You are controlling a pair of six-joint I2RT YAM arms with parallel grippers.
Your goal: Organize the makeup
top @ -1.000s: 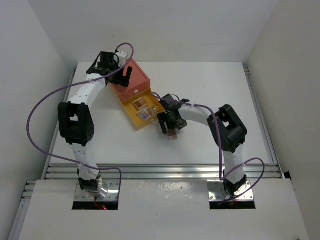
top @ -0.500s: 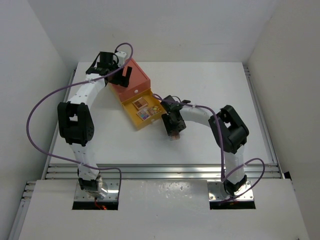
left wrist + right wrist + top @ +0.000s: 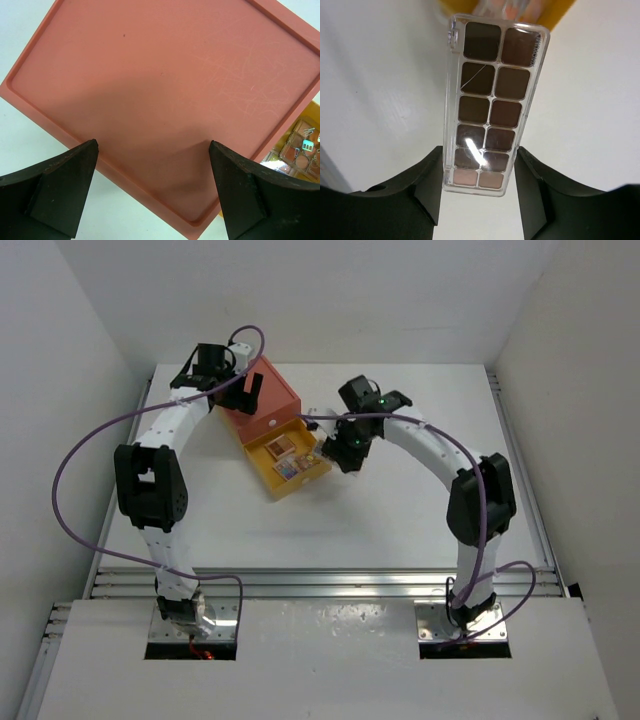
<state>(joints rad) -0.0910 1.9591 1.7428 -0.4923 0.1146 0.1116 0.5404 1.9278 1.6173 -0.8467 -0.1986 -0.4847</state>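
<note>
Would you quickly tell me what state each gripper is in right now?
Left gripper: open, holding nothing, above the drawer box.
Right gripper: closed on an eyeshadow palette.

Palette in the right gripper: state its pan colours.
Dark brown palette, two pale pink pans; right wrist view.

Clear palette (image 3: 492, 105) of ten brown squares in two columns, lengthwise at frame centre, lower end clamped by the right gripper (image 3: 479, 152). Two multicoloured palettes (image 3: 281, 447) lie flat in the yellow drawer (image 3: 270, 483), centre-left of the top view.
</note>
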